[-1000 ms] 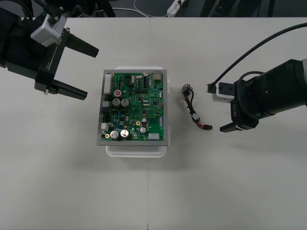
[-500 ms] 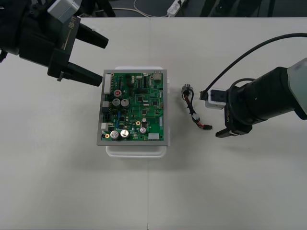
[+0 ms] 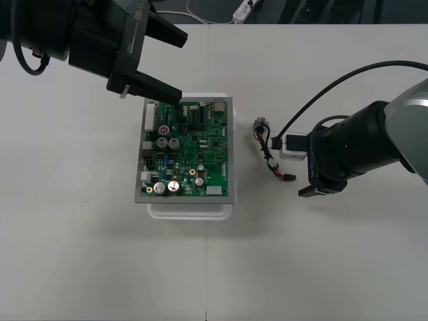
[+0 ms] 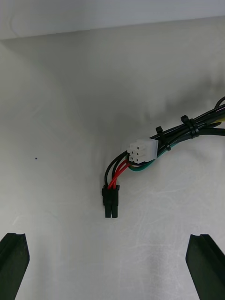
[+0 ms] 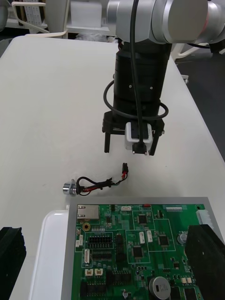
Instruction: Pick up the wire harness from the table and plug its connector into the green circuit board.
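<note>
The left gripper (image 3: 182,69) hangs at the far left corner of the green circuit board (image 3: 187,150), its fingers (image 3: 157,89) spread wide and holding nothing. The board sits on its white base (image 3: 190,210) on the table (image 3: 80,254). Just right of the board lies the wire harness (image 3: 267,152), unplugged, with its round socket (image 3: 259,124) farther off and its black plug (image 3: 289,177) nearer. Further right of the board, the right gripper (image 3: 299,170) hovers beside the plug with its fingers (image 4: 13,262) parted; the plug lies untouched ahead of them.
</note>
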